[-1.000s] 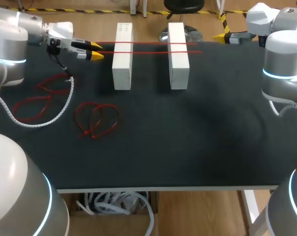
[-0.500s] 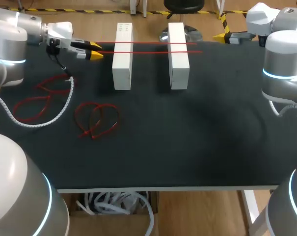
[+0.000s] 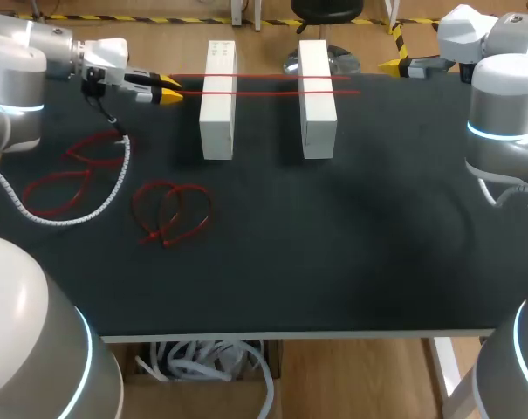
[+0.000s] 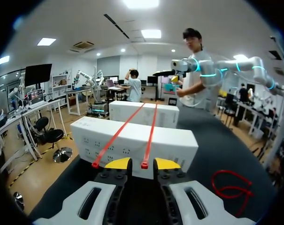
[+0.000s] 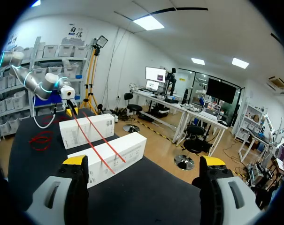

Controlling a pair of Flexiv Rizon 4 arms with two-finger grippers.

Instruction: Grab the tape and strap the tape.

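**Surroundings.** On the black table (image 3: 351,244), two white boxes stand side by side towards the far edge, with a gap between them: the left box (image 3: 217,100) and the right box (image 3: 317,98). Two red tapes lie straight and parallel across both box tops. We call them the far tape (image 3: 264,77) and the near tape (image 3: 264,92), and each overhangs the boxes at both ends. On the left part of the table lie three looped red ties: one (image 3: 98,148) near the left arm, one (image 3: 50,192) closer to the table's left edge, and a tangled one (image 3: 172,214) further in. A white spiral cable sleeve (image 3: 113,196) curves round the first two. Seen from the left gripper, the left box stands just behind the tapes' free ends.

**Left arm** (image 3: 19,61). It enters at the far left corner and is held roughly level, with its fingers pointing along the tapes towards the boxes. The left gripper (image 4: 142,164) has its yellow tips a little apart. The end of the near tape sits at the gap between them, and we see neither pad touching it. The end of the far tape lies just outside one finger.

**Right arm** (image 3: 499,96). It enters at the far right corner. The right gripper (image 5: 144,161) has its fingers spread wide and holds nothing. It faces the boxes from the opposite side — apart from the tapes' ends there.
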